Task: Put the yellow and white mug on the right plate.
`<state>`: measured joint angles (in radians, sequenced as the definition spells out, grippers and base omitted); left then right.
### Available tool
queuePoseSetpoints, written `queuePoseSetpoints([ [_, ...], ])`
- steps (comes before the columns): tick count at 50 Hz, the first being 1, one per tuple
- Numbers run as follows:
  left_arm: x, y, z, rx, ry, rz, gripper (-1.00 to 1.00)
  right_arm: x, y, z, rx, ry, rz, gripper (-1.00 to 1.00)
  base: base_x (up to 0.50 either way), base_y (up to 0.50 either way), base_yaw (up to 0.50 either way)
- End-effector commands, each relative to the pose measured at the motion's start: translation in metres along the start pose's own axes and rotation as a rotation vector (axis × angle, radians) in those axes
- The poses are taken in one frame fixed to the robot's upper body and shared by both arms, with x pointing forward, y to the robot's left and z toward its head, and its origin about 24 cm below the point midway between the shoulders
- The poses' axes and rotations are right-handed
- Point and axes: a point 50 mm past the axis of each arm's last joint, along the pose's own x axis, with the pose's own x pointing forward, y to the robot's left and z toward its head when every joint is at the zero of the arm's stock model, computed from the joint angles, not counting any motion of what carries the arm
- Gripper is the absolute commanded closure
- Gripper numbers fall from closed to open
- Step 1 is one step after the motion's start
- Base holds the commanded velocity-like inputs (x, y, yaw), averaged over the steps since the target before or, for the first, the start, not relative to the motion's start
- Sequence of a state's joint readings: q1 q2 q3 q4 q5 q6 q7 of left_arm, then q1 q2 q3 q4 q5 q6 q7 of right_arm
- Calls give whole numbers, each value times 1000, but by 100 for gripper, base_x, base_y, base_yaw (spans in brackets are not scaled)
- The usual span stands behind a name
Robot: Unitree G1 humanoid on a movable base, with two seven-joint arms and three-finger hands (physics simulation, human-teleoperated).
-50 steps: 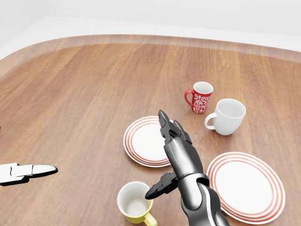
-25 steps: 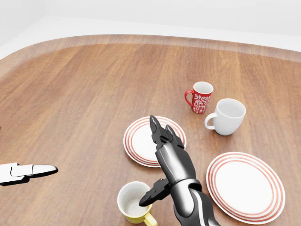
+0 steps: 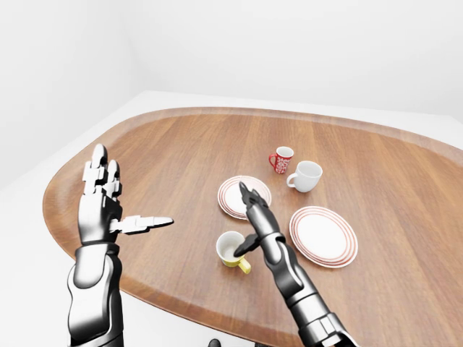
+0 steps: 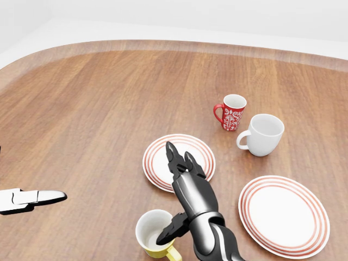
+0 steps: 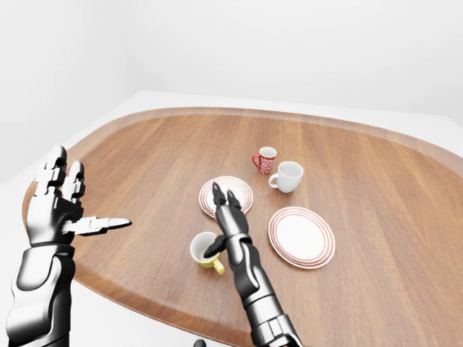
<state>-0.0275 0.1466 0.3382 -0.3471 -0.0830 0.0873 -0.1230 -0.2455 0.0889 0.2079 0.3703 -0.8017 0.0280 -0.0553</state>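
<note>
Right hand (image 4: 187, 193) spread wide, fingers pointing up-view over the left plate (image 4: 157, 163), thumb dipping toward the rim of the yellow and white mug (image 4: 155, 235); whether it touches, cannot tell, nothing gripped. Mug upright on the table (image 4: 98, 109), just left of and below that hand in the head view, target right plate (image 4: 285, 215) on the hand's other side, red mug (image 4: 232, 112) and white mug (image 4: 263, 134) well beyond the fingertips. Left hand (image 3: 101, 206) raised far left in the left-eye view, fingers splayed, empty.
</note>
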Motion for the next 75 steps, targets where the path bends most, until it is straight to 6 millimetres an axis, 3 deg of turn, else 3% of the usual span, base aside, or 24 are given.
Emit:
queuePoseSetpoints([
  [1,0,1,0,0,-2,2,-100,-5,8,3,-17,-13,12,-100,0,0,0],
  [40,0,-1,0,0,-1,-4,-100,-1,41,-20,-55,31,60,-100,0,0,0],
  [60,-1,-2,1,1,-4,-6,-100,-5,47,-23,-61,46,75,-100,0,0,0],
  [75,-1,-2,0,1,-1,-8,-100,-3,54,-38,-83,115,85,-100,0,0,0],
])
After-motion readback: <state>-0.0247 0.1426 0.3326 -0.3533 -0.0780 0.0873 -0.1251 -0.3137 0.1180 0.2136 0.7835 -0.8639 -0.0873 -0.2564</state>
